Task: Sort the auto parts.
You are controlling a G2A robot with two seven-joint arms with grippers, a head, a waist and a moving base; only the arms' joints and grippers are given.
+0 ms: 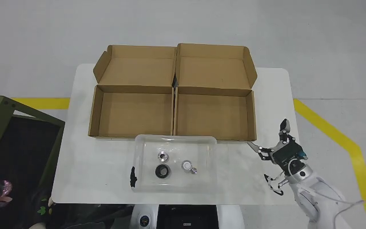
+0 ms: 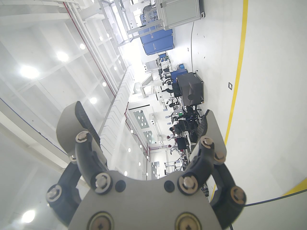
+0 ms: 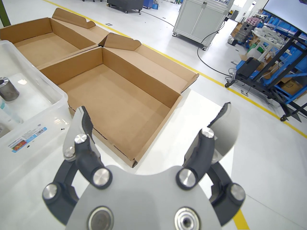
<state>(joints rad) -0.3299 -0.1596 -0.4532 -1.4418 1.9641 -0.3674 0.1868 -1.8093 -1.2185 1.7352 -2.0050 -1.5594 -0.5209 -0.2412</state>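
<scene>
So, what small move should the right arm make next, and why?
Probably swing the right gripper toward the clear bin: it is open and empty at the table's edge, the parts, like the black ring, lie in the bin, and the nearest cardboard box holds nothing.

Glossy white floor (image 2: 275,96) with a yellow line (image 2: 243,25), blue cabinets (image 2: 158,40), bright ceiling lights (image 2: 28,71).

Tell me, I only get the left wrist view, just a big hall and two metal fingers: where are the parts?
Observer: In a clear tub on the table: a black ring and a metal cylinder, among others.
Operator: Is anything about to pick them up?
Observer: Not yet. The right gripper hangs open off to the side, near the corner of an open cardboard box behind the tub, holding nothing.
</scene>
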